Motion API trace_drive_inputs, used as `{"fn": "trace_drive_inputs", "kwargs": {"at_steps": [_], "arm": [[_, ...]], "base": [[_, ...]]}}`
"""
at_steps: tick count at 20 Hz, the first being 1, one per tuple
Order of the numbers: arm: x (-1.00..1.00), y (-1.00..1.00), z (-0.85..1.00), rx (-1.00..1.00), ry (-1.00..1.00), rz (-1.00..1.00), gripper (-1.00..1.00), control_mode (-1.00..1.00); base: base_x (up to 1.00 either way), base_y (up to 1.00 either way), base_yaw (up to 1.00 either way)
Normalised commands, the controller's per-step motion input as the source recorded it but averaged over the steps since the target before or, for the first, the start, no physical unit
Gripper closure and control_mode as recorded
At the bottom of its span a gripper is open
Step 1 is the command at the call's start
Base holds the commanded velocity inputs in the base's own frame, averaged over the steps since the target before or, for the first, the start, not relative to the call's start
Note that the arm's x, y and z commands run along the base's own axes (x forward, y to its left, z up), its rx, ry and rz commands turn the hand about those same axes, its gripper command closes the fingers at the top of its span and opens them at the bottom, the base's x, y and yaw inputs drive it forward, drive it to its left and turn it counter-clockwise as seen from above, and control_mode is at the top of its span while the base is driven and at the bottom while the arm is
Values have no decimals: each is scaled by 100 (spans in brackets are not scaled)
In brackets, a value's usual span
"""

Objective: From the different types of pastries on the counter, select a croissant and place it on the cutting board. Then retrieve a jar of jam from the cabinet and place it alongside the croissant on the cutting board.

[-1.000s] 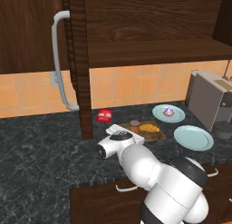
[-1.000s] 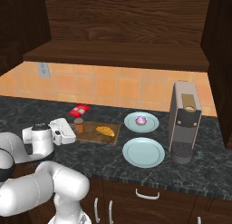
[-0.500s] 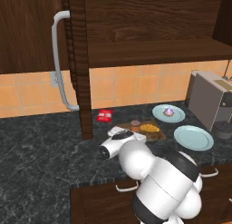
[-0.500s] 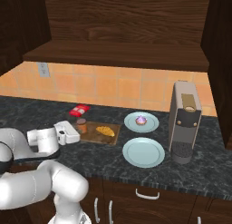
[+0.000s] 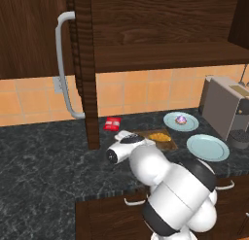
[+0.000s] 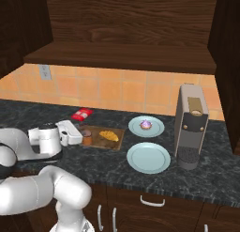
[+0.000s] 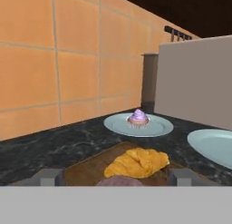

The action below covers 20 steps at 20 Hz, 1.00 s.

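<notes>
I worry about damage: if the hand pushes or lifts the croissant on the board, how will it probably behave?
The croissant looks lumpy and flaky, so it would probably crush or shed crumbs under a firm squeeze. It is small against the board, so likely light and easy to slide. Its elongated, uneven shape lies flat, so it should hardly roll.

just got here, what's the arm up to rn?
The hand sits low at the near end of the cutting board with its jaws open, holding nothing. The croissant lies on the board, and the jar of jam stands on the board next to it, right in front of the hand. The purple-topped pastry sits on a blue plate behind.
</notes>
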Motion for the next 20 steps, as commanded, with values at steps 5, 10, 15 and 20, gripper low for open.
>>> {"fn": "trace_drive_inputs", "kwargs": {"at_steps": [5,10,15,20], "arm": [[-80,34,-5,11,-23,11,-100,-100],[-100,59,6,13,-11,16,-100,-100],[-100,47,0,18,-2,10,-100,-100],[-100,44,0,20,-3,10,-100,-100]], "base": [[0,0,0],[0,0,0],[0,0,0],[0,0,0]]}}
